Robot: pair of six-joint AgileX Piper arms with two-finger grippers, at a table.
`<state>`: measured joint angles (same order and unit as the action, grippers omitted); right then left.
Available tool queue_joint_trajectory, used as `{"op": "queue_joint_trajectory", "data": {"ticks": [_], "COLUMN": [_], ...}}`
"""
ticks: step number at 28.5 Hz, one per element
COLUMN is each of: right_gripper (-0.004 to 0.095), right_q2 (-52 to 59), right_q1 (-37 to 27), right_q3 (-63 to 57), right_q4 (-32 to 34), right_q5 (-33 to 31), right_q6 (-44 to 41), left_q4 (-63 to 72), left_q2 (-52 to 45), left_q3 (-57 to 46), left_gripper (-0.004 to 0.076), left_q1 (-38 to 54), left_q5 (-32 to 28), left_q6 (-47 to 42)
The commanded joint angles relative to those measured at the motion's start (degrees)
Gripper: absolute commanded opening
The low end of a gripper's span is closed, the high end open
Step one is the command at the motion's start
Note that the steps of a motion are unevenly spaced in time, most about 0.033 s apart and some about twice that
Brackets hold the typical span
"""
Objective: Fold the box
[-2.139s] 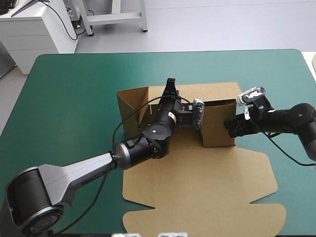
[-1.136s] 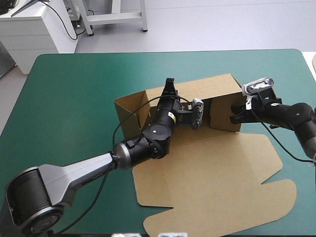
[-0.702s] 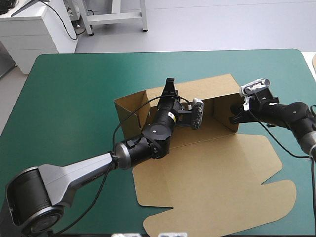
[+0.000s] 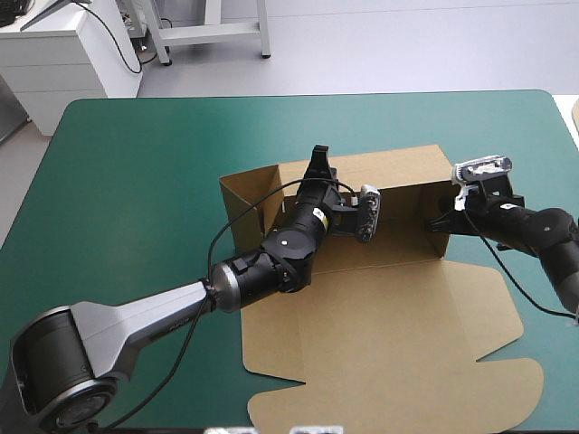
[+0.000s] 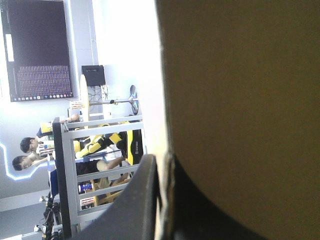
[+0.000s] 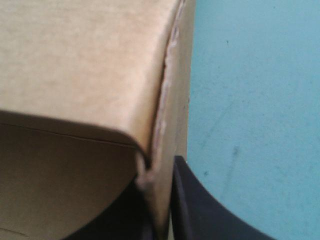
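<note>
- Finds the box [image 4: 380,334] at centre and lower right of the frame on the teal-green surface [image 4: 136,181], with rear and side walls raised and the lid panel flat toward the bottom edge.
- Catches the left pincer [image 4: 318,159] clamped on the rear wall's top rim at mid-frame; confirms it at the wrist, with board pinched between the black fingers [image 5: 140,215].
- Catches the right pincer [image 4: 438,220] right of centre, closed on the right wall's corner, with board likewise nipped between its fingers [image 6: 200,215].
- Reads as squaring up the tray, with walls raised but apparently not yet tucked.
- Calls for steady, matched grips: hold the rear wall upright with the left, swing the right wall square to it, avoid dragging the whole sheet across the surface.
- Warns against pulling both ways at once, for fear of tearing the board or creasing it off its score lines.
</note>
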<state>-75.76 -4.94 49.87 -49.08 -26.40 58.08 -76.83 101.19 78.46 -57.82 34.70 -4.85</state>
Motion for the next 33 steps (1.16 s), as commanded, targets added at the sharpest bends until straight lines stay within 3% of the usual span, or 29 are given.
{"op": "queue_joint_trajectory", "data": {"ticks": [1,5,11,13,25,33], "right_gripper": [0.0001,0.0001,0.0001,0.0001,0.0001,0.0001], "right_q2": [3.3,3.1,3.1,3.0,3.0,3.1], "right_q1": [-0.3,-0.3,-0.3,-0.3,-0.3,-0.3], "right_q3": [0.8,0.8,0.8,0.8,0.8,0.8], "right_q4": [-2.1,-2.1,-1.5,-0.3,1.1,6.5], "right_q5": [2.8,2.6,2.6,2.6,2.6,1.3], "right_q6": [-2.0,-3.4,-4.3,-5.3,-5.6,-7.8], "left_q4": [0.5,0.5,0.5,0.5,-0.9,-0.5], "left_q2": [-1.9,-1.9,-1.9,-2.1,-5.6,-11.3], "left_q3": [1.1,1.1,1.1,1.1,1.1,1.1], "left_gripper": [-0.0006,0.0028,0.0231,0.0253,0.0248,0.0216], "left_q1": [-0.1,-0.1,-0.7,-2.0,-14.0,-16.7], "left_q5": [0.4,0.0,-0.6,-0.5,1.1,3.9], "left_q6": [-0.1,-0.1,-1.8,-2.0,-2.0,-6.2]}}
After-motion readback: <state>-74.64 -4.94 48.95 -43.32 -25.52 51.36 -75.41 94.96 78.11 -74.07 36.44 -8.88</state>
